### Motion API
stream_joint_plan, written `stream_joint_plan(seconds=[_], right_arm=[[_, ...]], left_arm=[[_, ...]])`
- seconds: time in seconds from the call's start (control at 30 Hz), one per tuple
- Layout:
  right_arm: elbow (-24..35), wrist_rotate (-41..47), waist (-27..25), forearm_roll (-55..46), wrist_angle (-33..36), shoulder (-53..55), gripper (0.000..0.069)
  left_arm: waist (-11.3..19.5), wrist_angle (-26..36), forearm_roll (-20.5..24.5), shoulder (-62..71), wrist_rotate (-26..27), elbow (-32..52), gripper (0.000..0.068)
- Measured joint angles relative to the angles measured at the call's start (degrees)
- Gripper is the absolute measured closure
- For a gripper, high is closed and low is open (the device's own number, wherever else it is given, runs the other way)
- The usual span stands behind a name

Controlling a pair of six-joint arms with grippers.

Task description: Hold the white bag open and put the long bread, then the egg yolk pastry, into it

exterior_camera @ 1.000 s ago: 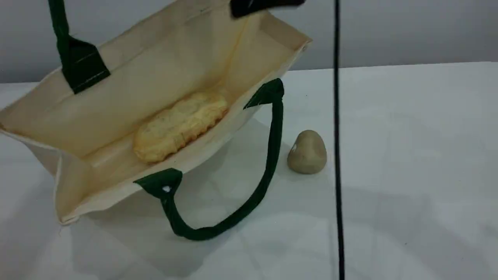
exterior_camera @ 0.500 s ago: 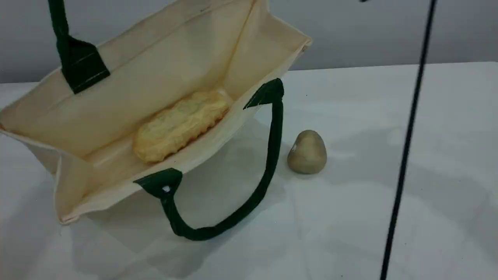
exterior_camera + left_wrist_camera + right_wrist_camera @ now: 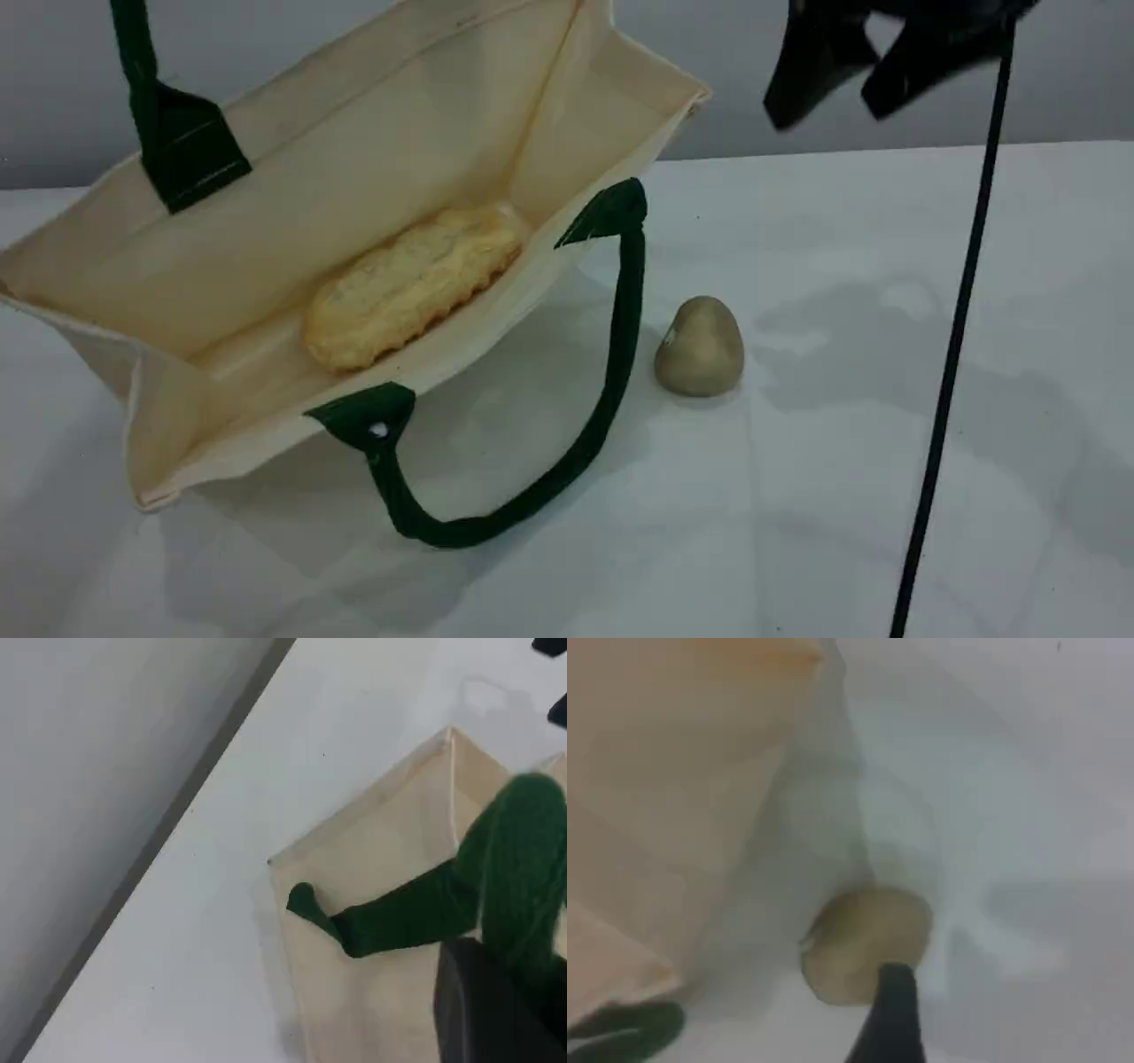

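Scene view: a cream bag (image 3: 354, 151) lies tipped on a white bench (image 3: 886, 399), its mouth wide open toward the camera. The bread (image 3: 412, 283) lies inside the bag, along its lower wall. The lower strap (image 3: 611, 381) loops out of the bag onto the bench. The upper strap (image 3: 133, 53) rises taut from the bag's raised side and leaves the picture at the top. The pastry (image 3: 700, 346) sits on the bench just right of the bag, close beside the lower strap and not touching it. High to the right of the bag, the right jaws show as two dark, blurred prongs standing apart, open. The pastry is below them and to their left, well apart. A thin black cable (image 3: 952, 354) slants down past the bag's right side.

Left wrist view: the green upper strap crosses the bag's cream panel and runs to a dark fingertip (image 3: 487, 1010) at the bottom edge. The left jaws are closed on this strap, holding the bag's side up.

Right wrist view: the picture is blurred. The pastry lies on the bench just right of the bag's cream wall. The right arm's dark fingertip (image 3: 890, 1019) overlaps its lower edge; contact cannot be told here. A bit of green strap shows at the bag's lower corner.
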Motion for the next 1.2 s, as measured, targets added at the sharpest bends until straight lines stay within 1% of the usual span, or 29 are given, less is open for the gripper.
stream_joint_plan(seconds=[0.2,0.33,0.93,1.2], right_arm=[[0.0,0.0,0.0,0.6,-0.4,4.7,0.0102],[0.0,0.1,0.2,3.6,-0.2,7.1,0.0102],[-0.1,-0.6,5.5,11.4,-2.8,15.1,0.0102],[-0.1,-0.6,8.6,12.0,-8.1,15.2,0.0102]], left_arm=[[0.0,0.0,0.0,0.0,0.0,0.0,0.0602],[0.0,0.0,0.0,0.0,0.0,0.0,0.0602],[0.0,0.0,1.1,0.0,0.2,0.0,0.0602],[0.0,0.0,1.1,0.0,0.2,0.0,0.0602]])
